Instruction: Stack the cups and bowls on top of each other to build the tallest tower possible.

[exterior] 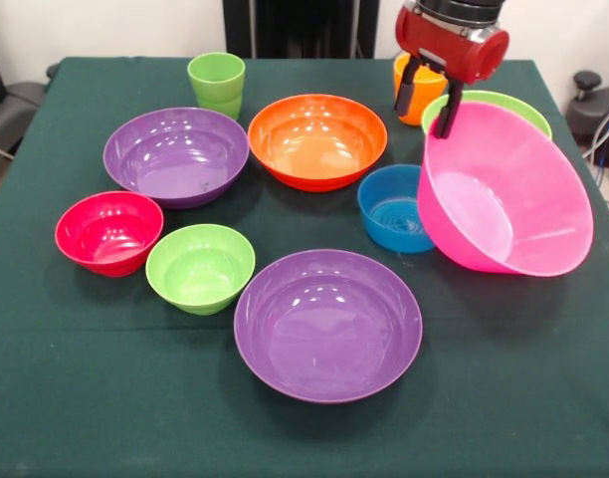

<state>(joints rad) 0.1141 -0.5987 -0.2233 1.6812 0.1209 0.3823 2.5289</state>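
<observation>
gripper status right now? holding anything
gripper: open at the rim of the pink bowl, not holding it.

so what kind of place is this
Probably a robotics lab or test room, not a kitchen: a red and black robot gripper is open at the rim of a tilted big pink plastic bowl over a dark green cloth-covered table, with plain white walls behind and cables at the right edge.

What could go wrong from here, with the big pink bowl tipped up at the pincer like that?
The pincer is open at the pink bowl's rim, and the bowl leans steeply tilted, so it might slip or tip over. Its lower edge sits close to the small blue bowl, which could get knocked. The large lime green bowl and orange cup right behind could be bumped too.
</observation>
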